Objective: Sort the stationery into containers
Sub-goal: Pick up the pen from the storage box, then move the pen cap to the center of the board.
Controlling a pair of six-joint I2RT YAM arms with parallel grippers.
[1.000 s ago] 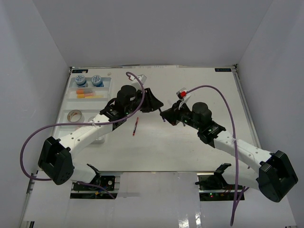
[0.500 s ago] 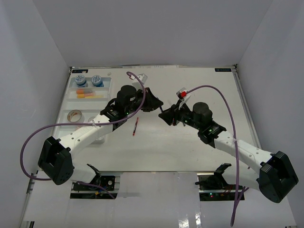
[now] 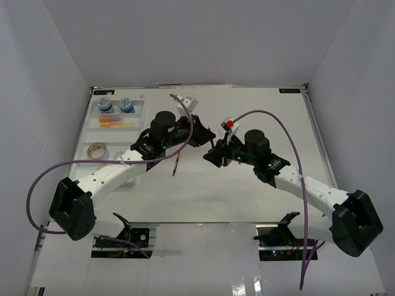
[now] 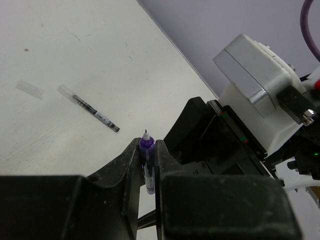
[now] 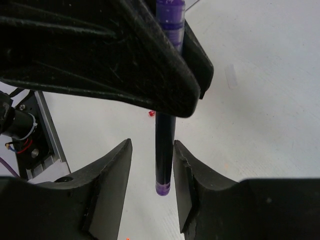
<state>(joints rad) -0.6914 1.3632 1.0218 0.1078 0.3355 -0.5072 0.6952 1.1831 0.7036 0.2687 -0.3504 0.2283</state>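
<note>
Nothing legible in any view.

Top view:
- Dark strip label point(image 3: 287, 90) on the table's point(image 3: 247, 191) far edge, right side. The lettering is too small to read.
- Second dark strip point(image 3: 102, 91) on the far edge, left side. Also unreadable.
- Two round tubs point(image 3: 104, 103) point(image 3: 126, 105) in the tray have a blue-white printed pattern on their lids. No characters can be made out.

Left wrist view:
- Clear pen point(image 4: 88, 108) lying on the table has dark markings along the barrel, too fine to read as letters or numbers.
- Purple pen point(image 4: 146, 165), clamped upright, has a pale band on the barrel with no readable print.
</note>
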